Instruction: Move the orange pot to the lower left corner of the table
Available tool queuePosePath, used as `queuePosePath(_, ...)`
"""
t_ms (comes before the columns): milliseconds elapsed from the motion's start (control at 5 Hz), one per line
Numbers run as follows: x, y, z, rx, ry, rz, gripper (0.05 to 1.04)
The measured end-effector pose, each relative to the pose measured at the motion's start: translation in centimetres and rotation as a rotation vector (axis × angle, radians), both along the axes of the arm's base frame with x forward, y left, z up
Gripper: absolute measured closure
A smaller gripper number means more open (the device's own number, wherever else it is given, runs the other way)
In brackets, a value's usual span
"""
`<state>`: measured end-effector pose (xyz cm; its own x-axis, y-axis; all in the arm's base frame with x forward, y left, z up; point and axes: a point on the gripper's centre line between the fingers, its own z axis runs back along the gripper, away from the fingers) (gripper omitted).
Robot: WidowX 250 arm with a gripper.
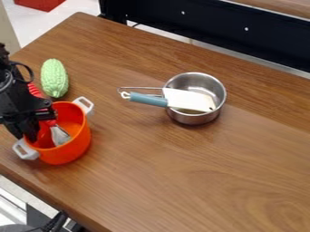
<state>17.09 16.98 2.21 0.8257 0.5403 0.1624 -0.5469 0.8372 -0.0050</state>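
Orange pot (68,151) right at gripper's (30,135) lower end; open or closed, can't tell.

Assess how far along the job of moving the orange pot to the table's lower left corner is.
Looks unfinished: the orange pot stands toward the left of the table, near its lower edge. In progress: the hand is at the pot's left rim; whether it grips is unclear. Left, probably: any final shift into the corner, then backing the hand away.
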Motion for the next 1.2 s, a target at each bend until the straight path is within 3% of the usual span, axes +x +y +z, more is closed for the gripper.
queuePosePath(400, 0.5, 0.9, 0.0, -0.012, 0.022, 0.055, 0.968)
queuePosePath(600, 0.5, 0.8, 0.2, -0.025, 0.038, 0.062, 0.804)
queuePosePath(1000, 0.5, 0.3, 1.3, -0.050, 0.050, 0.055, 0.271)
queuePosePath(1200, 0.2, 0.3, 2.6, -0.069, 0.058, 0.079, 0.085)
